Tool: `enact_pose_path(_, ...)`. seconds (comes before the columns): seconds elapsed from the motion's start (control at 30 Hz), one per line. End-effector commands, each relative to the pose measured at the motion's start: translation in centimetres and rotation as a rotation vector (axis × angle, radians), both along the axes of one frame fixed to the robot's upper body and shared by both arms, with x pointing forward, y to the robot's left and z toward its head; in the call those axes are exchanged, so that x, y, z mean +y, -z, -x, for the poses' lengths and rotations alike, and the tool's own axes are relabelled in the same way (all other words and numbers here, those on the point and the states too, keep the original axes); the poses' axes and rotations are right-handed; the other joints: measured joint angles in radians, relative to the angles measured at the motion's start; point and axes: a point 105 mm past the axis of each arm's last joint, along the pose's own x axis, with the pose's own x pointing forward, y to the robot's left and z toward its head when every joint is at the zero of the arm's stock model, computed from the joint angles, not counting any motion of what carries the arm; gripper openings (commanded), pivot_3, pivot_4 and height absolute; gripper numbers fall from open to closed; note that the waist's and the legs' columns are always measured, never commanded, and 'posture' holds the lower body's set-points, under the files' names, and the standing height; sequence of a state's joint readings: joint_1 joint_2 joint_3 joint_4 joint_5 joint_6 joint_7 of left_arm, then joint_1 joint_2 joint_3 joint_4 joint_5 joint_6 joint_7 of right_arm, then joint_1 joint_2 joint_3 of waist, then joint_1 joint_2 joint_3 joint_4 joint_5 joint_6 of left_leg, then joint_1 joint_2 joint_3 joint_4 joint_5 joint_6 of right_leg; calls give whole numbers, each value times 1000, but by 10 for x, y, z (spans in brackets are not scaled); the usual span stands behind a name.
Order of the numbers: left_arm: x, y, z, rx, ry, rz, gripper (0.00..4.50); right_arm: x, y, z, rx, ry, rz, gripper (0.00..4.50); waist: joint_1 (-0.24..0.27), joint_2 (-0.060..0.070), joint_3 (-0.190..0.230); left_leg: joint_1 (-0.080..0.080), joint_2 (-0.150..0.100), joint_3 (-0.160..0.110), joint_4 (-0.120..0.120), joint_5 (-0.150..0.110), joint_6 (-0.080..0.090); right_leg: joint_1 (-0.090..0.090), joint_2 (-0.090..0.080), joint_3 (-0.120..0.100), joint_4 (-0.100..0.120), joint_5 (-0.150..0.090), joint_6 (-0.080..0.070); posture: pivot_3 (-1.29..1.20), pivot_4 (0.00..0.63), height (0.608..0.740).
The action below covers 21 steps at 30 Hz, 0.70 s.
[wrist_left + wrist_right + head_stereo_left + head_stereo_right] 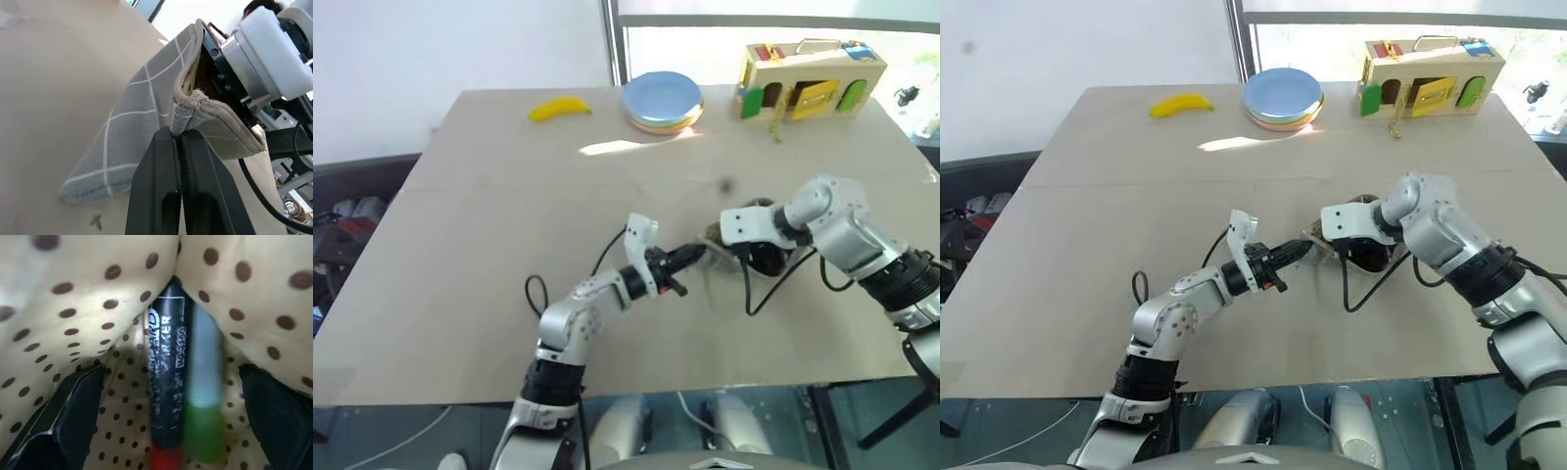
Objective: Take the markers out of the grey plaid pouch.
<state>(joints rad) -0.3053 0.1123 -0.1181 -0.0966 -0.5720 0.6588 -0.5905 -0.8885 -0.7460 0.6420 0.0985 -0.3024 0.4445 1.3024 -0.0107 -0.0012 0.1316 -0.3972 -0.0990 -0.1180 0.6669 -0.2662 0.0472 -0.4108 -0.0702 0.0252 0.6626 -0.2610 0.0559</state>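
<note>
Two markers lie inside the held-open pouch

Two slim markers sit side by side inside the soft grey plaid fabric pouch [142, 142]: a black-barrelled marker with white lettering and a red end [167, 382] and, touching it, a pale-barrelled marker with a green end [204, 401]. The pouch's lining here is cream with brown dots.

On the broad beige table [509, 255], the pouch lies near the centre, toward the 4 o'clock side. The left gripper [180, 142] comes in from 8 o'clock, its two black fingers pinched tight on the pouch's seamed corner by the opening, lifting that edge so the mouth gapes.

The right gripper [171, 411] enters the mouth from 3 o'clock, pointing steeply down; its fingers [73, 416] stand spread wide, one on each side of the markers, touching neither.

At the far edge, around 11 to 1 o'clock, are a yellow banana [560, 108], a stack of round pastel plates [662, 100] and a wooden box with coloured doors [811, 78].
</note>
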Motion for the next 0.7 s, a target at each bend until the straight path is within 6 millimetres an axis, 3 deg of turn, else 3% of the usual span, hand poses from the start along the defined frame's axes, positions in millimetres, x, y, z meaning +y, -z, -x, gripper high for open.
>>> enact_pose_path(0.03, 6, 7, 0, -5, -26, -24, 0, -10, 13, -1, 25, 12, 48, 4449, -1, -1, -1, 1, 0, 0, 0, 0, 0, 0, 0, 0, 0, 0, 0, 0, 150, 740)
enact_pose_path(0.17, 9, 9, 1, -2, -39, -27, 0, -10, 15, -2, 28, 21, 29, 3170, -2, -4, -3, 4, 0, 0, 0, 0, 0, 3, 0, 0, 0, 0, 0, 0, 150, 740)
enact_pose_path(0.3, 10, 9, 1, -1, -40, -30, 0, -9, 12, -2, 19, 26, 14, 1368, 0, -4, -3, 10, 0, 0, 0, 0, 0, 9, 0, 0, 0, 0, 0, 0, 150, 740)
enact_pose_path(0.47, 9, 10, 0, -3, -36, -35, 0, -6, 5, -1, 10, 32, -38, 1312, 0, -4, -3, 12, 0, 0, -1, 0, 0, 10, 0, 0, 0, 0, 0, 0, 150, 740)
enact_pose_path(0.7, 10, 10, -1, -9, -40, -50, 0, -3, -30, 0, -63, 57, -147, 1312, 0, -4, -2, 11, 0, -1, -2, 0, 0, 10, 0, 0, 0, 0, 0, 0, 150, 740)
